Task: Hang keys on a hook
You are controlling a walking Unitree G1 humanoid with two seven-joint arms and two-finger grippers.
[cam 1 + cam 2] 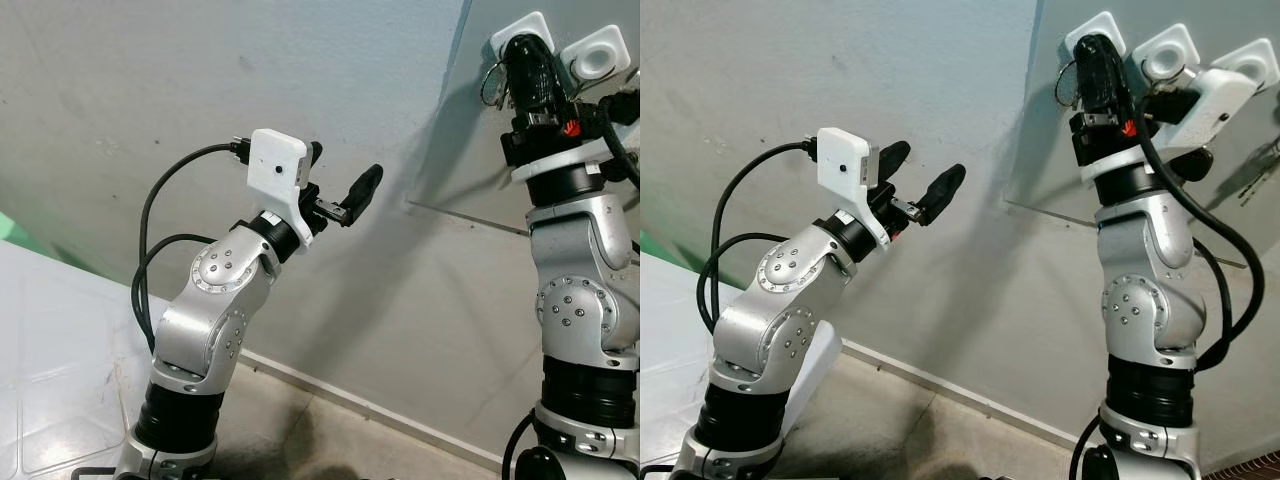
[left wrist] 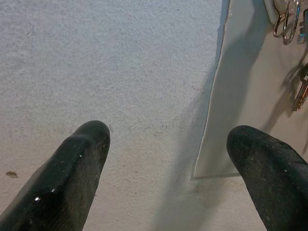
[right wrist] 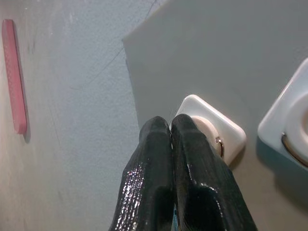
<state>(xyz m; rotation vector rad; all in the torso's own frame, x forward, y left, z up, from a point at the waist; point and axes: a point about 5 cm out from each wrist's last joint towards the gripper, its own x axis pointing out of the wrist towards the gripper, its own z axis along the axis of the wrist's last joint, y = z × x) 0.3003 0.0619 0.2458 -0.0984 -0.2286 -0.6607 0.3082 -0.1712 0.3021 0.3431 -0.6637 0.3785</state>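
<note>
ring at the hook, release still risky

the right gripper (image 3: pixel 171 126) is raised against the panel (image 1: pixel 470 150) on the wall (image 1: pixel 150 90), its fingers pressed together with their tips touching the white hook (image 3: pixel 211 126) nearest the panel's left edge. a key ring (image 1: pixel 490 82) shows just beside the fingers on that hook, and a thin metal loop peeks out at the hook's stem in the right wrist view. whether the fingers pinch the ring or merely lie against it cannot be told. more keys (image 2: pixel 302 89) hang lower on the panel, below the hooks. a second hook (image 1: pixel 597 55) sits just beside the first, toward the panel's right.

the left gripper (image 1: pixel 335 185) is held up near the wall, well apart from the panel, fingers spread and empty.

what could go wrong: if the ring is not fully over the hook's stem, letting go would drop the keys down the panel to the floor. pulling away while the ring catches on a fingertip would drag it off again. pushing harder could strain the stuck-on hook or shift the panel.
</note>
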